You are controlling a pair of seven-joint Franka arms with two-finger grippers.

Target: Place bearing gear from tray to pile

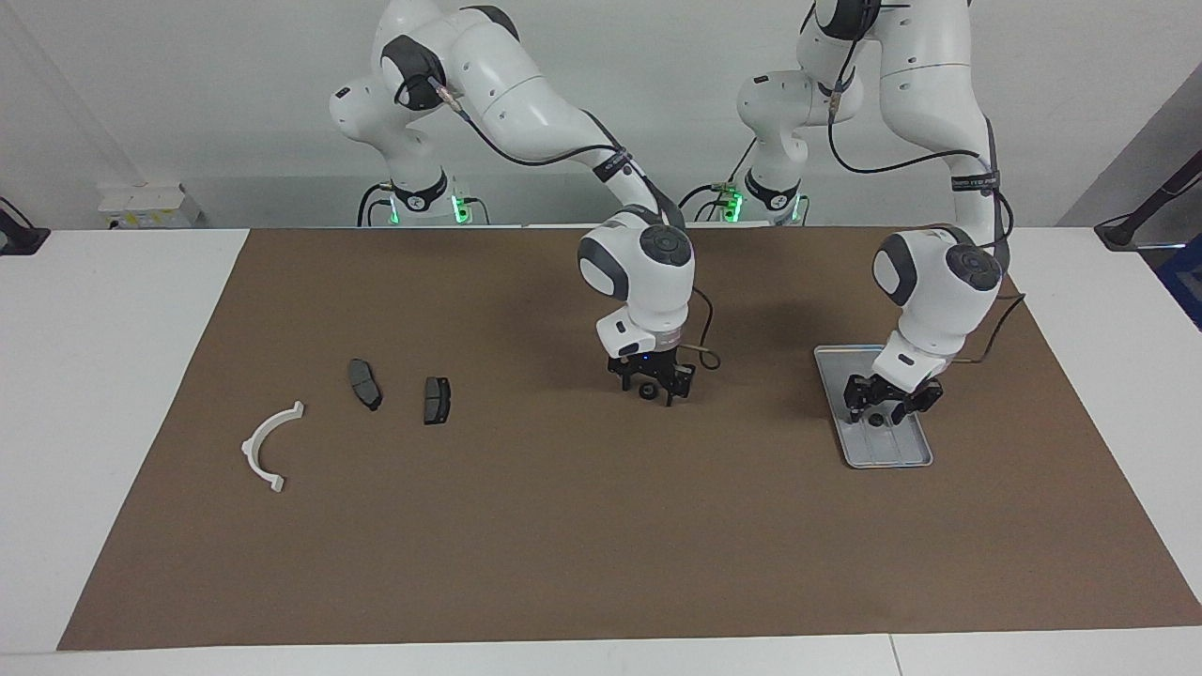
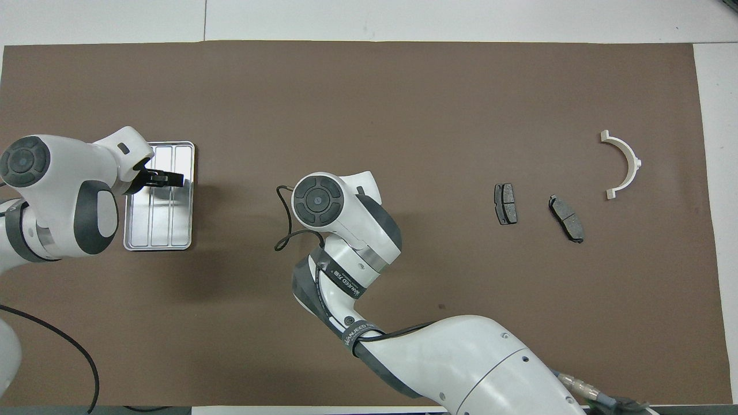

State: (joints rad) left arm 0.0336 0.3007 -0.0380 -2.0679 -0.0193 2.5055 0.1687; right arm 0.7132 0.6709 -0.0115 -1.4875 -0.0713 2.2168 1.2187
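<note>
Right gripper was recorded low over the mat centre; whether anything was grasped could not be told. Left gripper was noted over the tray, at 3 o'clock from centre in the facing view; state likewise undetermined. Pile was logged at 9 o'clock.
</note>
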